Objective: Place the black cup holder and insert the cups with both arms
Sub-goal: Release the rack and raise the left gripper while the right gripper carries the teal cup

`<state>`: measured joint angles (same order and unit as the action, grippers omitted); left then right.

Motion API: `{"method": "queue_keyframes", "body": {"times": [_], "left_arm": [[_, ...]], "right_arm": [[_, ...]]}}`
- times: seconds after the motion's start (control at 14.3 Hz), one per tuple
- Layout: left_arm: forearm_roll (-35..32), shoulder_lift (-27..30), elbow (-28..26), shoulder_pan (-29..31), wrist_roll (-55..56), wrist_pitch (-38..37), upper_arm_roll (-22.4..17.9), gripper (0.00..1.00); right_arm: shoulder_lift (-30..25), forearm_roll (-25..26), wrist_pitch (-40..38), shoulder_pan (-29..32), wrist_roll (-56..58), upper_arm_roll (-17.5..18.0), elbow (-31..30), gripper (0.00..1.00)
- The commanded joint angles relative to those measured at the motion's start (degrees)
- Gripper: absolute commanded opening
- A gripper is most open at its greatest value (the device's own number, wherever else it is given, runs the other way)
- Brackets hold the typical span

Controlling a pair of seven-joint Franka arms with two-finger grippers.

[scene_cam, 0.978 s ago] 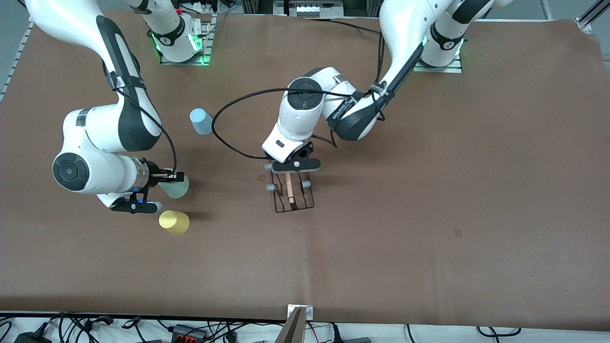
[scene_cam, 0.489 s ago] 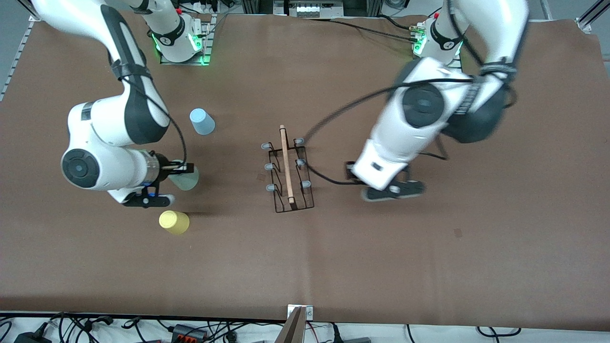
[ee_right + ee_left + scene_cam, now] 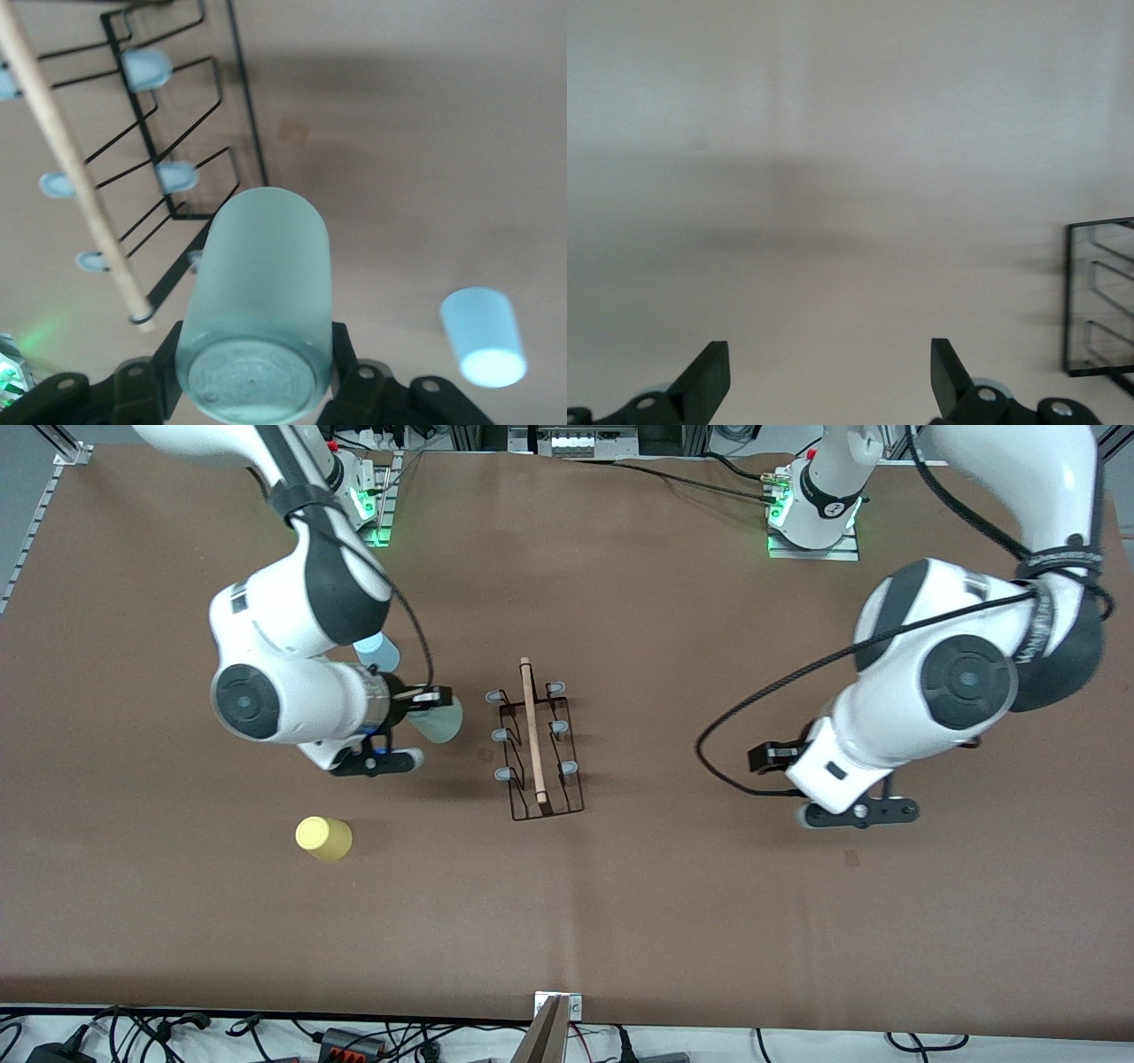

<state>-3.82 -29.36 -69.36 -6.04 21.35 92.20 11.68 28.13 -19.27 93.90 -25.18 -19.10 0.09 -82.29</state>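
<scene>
The black cup holder stands at the table's middle, its wooden rod on top and grey-tipped pegs on both sides. My right gripper is shut on the mint green cup, held on its side just beside the holder, toward the right arm's end. In the right wrist view the cup sits between the fingers, with the holder close by. My left gripper is open and empty over bare table toward the left arm's end. Its wrist view shows its spread fingertips and a corner of the holder.
The yellow cup stands upside down, nearer to the front camera than the right gripper. The light blue cup is partly hidden by the right arm and also shows in the right wrist view. Brown paper covers the table.
My left gripper let go of the holder and swung away toward the left arm's end. My right gripper carried the mint green cup toward the holder.
</scene>
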Motion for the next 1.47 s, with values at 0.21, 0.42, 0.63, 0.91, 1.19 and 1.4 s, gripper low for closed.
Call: {"method": "queue_keyframes", "body": {"times": [0.21,0.42,0.63,0.91,1.19,1.4], "left_arm": [[-0.04,15.89,-8.15,2.08,-16.68,-7.00,-13.25,1.00],[0.22,20.55,-11.66,4.02,-19.24,-8.88,-13.45,1.00],[4.26,25.29,-20.79,4.19,-19.33,-3.62,-13.09,1.00],[3.91,26.54,-23.10,4.28,-19.42,-3.69,-11.16,1.00],[4.00,26.63,-23.28,4.37,-19.33,-2.37,-11.24,1.00],[3.74,26.46,-23.11,4.28,-18.63,-1.94,-11.24,1.00]], "right_arm": [[2.45,-0.51,1.90,-6.10,-6.48,-0.27,0.90,0.30],[3.68,1.16,1.90,-6.64,-6.30,-0.45,0.81,0.30],[4.91,1.78,2.25,-7.17,-6.39,-0.45,0.63,0.30],[6.67,2.57,3.74,-7.43,-6.39,-0.45,0.55,0.31],[7.73,2.48,4.45,-7.08,-6.48,-0.53,0.63,1.00],[3.88,2.31,3.93,-5.16,-6.48,-1.58,1.07,1.00]]}}
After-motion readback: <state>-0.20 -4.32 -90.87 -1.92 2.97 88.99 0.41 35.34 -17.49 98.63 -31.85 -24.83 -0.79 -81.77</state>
